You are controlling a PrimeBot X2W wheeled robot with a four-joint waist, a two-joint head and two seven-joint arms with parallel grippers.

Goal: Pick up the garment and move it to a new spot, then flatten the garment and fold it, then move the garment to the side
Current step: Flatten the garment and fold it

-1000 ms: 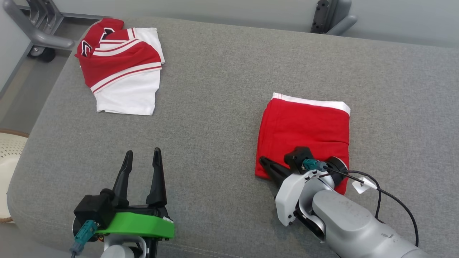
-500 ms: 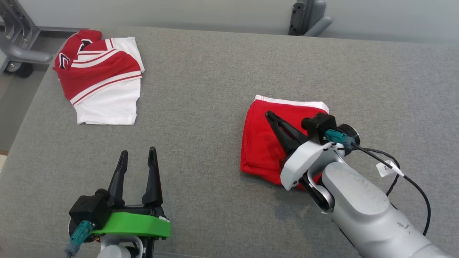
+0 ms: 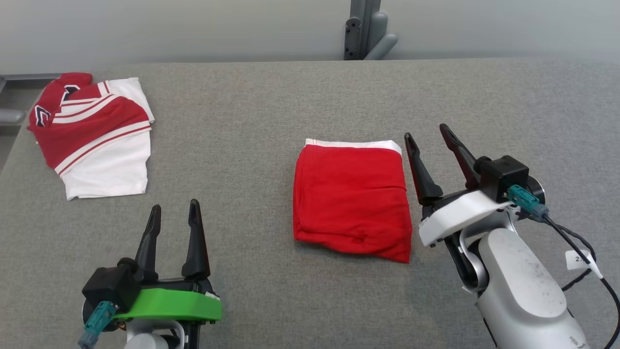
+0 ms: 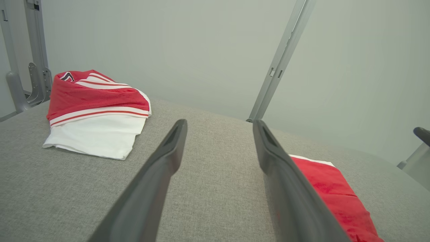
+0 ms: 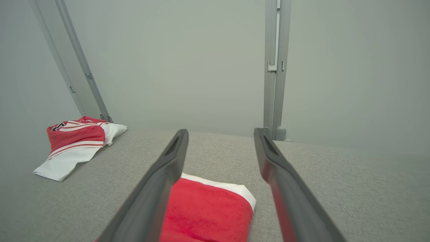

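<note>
The garment (image 3: 351,198) is a red piece with a white band along its far edge, lying folded into a neat rectangle on the grey cloth-covered table (image 3: 256,121). My right gripper (image 3: 426,132) stands open just to the right of it, lifted clear, fingers pointing away, nothing between them. In the right wrist view the garment (image 5: 205,211) lies below and left of the open right gripper (image 5: 220,131). My left gripper (image 3: 175,204) is open and empty at the near left, well apart from the cloth. The left wrist view has the garment (image 4: 336,191) behind that gripper's right finger (image 4: 285,181).
A second folded garment, red and white with stripes (image 3: 94,135), lies at the far left corner of the table. A grey metal post (image 3: 363,29) stands behind the far edge. A black cable with a white tag (image 3: 579,259) hangs from my right wrist.
My right gripper has lifted off the red garment, opened, and swung to its right side. The head camera has turned, shifting the whole picture left. The left gripper stays as it was.
</note>
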